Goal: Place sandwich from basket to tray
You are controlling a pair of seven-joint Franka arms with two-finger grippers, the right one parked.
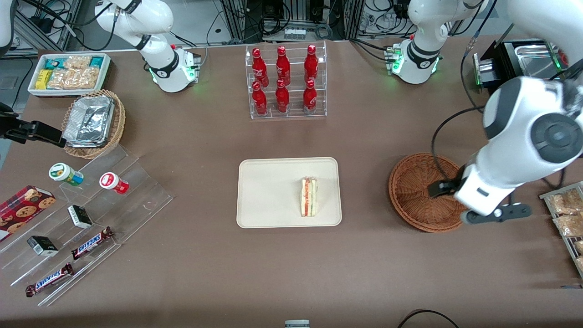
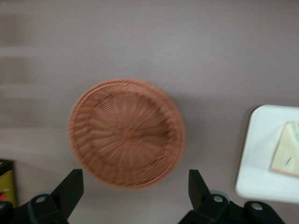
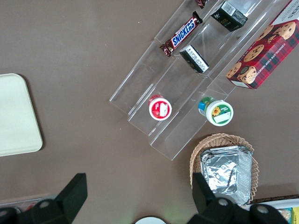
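Note:
The sandwich (image 1: 308, 197) (image 2: 287, 149), a pale wedge with red and green filling, lies on the cream tray (image 1: 268, 191) (image 2: 254, 154) in the middle of the table. The reddish-brown wicker basket (image 1: 416, 191) (image 2: 126, 133) stands beside the tray, toward the working arm's end, and holds nothing. My gripper (image 1: 457, 202) (image 2: 135, 179) hovers above the basket's rim, at the edge away from the tray. It is open, with nothing between its black fingers (image 2: 70, 186).
A clear rack of red bottles (image 1: 286, 82) stands farther from the front camera than the tray. Toward the parked arm's end are stepped acrylic shelves with snacks (image 1: 86, 218), a tan basket of foil trays (image 1: 93, 123) and a white snack bin (image 1: 68, 73). Snack packets (image 1: 567, 218) lie beside the basket.

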